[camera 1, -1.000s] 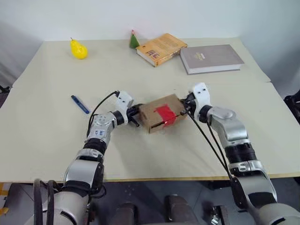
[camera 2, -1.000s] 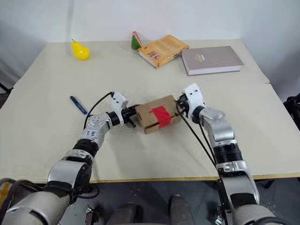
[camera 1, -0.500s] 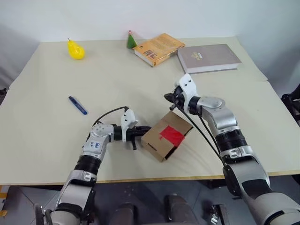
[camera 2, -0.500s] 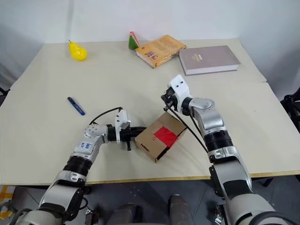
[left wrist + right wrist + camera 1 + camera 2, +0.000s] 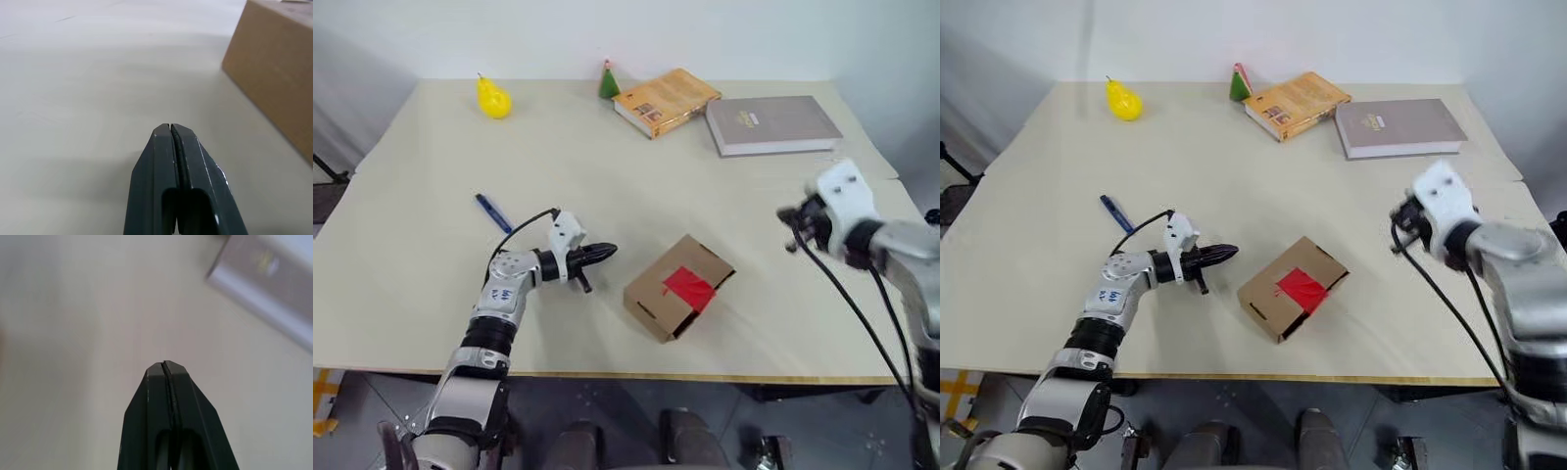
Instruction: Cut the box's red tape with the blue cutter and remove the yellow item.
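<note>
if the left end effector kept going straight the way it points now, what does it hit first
Most likely the table top: the shut left end effector points low along it and slightly down, just past the box.

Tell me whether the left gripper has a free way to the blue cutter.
Probably yes: the blue cutter lies alone on bare table just beyond the left gripper, which is shut and points away past the box, so it must turn and open.

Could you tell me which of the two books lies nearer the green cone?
The orange book, lying askew just beside the green cone; the grey book lies farther right.
</note>
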Controlling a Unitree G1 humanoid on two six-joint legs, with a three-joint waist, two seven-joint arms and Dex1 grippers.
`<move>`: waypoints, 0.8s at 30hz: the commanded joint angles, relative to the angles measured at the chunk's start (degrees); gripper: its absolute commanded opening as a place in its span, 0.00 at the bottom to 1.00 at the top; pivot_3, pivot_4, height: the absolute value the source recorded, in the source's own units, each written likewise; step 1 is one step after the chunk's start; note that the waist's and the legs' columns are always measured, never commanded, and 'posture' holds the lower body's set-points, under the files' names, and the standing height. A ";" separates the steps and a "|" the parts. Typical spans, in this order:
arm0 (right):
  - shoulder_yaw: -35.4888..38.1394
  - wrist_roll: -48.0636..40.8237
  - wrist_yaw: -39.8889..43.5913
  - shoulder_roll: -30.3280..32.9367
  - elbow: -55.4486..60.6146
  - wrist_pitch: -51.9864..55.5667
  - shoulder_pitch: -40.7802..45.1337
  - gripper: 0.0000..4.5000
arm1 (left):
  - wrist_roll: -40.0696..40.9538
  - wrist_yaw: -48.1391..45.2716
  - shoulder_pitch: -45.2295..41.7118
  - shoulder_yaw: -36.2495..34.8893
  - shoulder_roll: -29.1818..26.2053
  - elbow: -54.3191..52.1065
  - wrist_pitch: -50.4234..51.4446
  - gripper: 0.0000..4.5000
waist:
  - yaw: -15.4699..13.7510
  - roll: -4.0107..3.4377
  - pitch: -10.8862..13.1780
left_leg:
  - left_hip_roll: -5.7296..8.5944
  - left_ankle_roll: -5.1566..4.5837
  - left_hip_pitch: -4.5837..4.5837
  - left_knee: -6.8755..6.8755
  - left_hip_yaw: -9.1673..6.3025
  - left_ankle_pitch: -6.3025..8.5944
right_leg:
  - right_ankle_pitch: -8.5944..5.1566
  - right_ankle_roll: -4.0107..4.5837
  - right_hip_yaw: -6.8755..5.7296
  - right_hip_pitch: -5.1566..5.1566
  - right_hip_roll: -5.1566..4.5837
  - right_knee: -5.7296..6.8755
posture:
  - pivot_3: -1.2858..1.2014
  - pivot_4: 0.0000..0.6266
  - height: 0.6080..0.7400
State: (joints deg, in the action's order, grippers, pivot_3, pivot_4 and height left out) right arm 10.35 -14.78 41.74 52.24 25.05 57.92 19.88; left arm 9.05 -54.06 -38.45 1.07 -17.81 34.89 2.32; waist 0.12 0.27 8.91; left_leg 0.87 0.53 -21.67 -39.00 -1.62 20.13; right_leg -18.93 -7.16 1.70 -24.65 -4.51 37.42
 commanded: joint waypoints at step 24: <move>-17.87 -1.81 -3.00 -12.77 -13.56 -7.58 17.51 0.00 | 1.21 -9.54 1.73 8.13 1.84 -13.75 9.15 0.01 | 0.07 0.52 0.33 | 0.09 -0.18 0.30 -0.10 0.43 -0.10 | 0.09 -0.15 0.17 0.06 -0.12 -0.11 | 0.52 0.24 1.00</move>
State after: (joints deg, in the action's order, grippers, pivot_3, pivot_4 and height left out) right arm -6.91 -17.76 38.13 39.82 13.14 53.27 36.26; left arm 9.21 -63.82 -36.59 9.18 -16.05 23.59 11.03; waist 0.19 0.79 9.23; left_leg 0.96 0.35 -21.37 -39.10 -1.19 20.03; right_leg -18.84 -7.31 1.86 -24.59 -4.64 37.32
